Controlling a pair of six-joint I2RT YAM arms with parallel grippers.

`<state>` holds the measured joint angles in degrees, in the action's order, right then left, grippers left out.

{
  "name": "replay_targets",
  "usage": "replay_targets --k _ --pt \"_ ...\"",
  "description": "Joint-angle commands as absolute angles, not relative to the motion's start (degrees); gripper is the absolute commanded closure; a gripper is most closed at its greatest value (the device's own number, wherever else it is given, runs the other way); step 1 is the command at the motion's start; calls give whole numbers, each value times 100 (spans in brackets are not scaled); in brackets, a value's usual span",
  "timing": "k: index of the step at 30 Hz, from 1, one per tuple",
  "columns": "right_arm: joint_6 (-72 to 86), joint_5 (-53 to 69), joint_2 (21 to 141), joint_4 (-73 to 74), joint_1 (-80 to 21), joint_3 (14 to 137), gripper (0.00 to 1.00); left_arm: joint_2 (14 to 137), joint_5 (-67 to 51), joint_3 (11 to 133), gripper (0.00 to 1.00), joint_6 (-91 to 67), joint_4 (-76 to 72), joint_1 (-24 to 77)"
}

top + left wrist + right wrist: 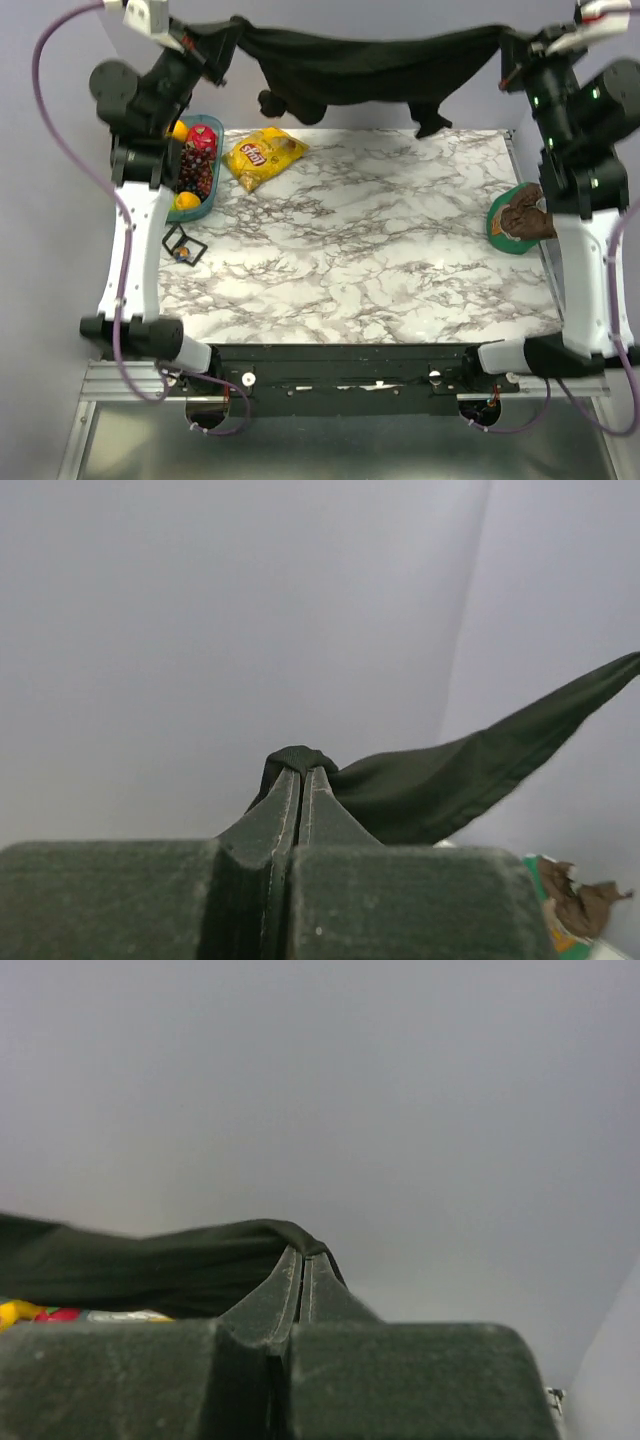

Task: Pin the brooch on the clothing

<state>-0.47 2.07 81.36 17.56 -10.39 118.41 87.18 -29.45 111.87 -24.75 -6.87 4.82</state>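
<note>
Left tool (300,773) and right tool (303,1258) are each clamped shut on an end of the shirt (370,65), slung above the desk's (400,250) far edge. Brooch (183,252) lies at the desk's left, well apart. Such thin pinches could slip, dropping the shirt in a heap.

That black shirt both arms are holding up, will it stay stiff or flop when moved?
Probably floppy: the black shirt sags between the left gripper and right gripper, with folds hanging down. Likely light, since two small pinches carry it. Pushed, it would probably bunch.
</note>
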Motion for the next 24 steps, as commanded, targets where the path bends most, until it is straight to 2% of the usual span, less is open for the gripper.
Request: replay_targets --k 1,2,6,7,8,11,12,14,15,16,17,18,20,24 --pt "-272 -429 6799 1459 -1011 9858 99 7306 -3182 8789 100 -2733 -1335 474" --pt "-246 -718 6498 1485 -1019 9017 99 7025 -3173 8311 100 -2768 -1371 518" --pt "689 -1299 5390 2256 -1020 7248 99 5402 -2664 5946 100 -3128 -890 615" --pt "1016 -1423 5214 2546 -1011 7016 99 5127 -2506 5028 100 -3251 -775 633" --pt "1307 -1459 4916 3123 -1011 6753 99 4846 -2461 4592 100 -3452 -678 650" --pt "2309 -979 4266 3664 -1011 5576 99 3834 -2259 3246 100 -4006 -55 694" --pt "2503 -775 4158 3648 -1011 5276 95 3484 -2468 3043 75 -4138 330 703" --pt "2654 -380 4096 4022 -1019 4729 80 3209 -2671 2840 39 -4148 963 703" --pt "2767 -300 4148 4191 -1020 4668 63 2956 -2707 2848 8 -4131 1210 703" --pt "2812 -238 4175 4349 -1011 4606 43 2831 -2733 2882 1 -4070 1535 703" --pt "2865 -159 4175 4498 -1011 4597 29 2726 -2716 3057 1 -4026 1686 703" --pt "2865 -141 4166 4517 -1011 4588 10 2585 -2629 3146 1 -3991 1792 703" --pt "2839 -132 4078 4396 -1020 4597 4 2566 -2514 3408 1 -3780 1968 703" --pt "2664 -273 4052 4061 -1011 4711 4 3031 -2461 3612 1 -3498 1864 703"
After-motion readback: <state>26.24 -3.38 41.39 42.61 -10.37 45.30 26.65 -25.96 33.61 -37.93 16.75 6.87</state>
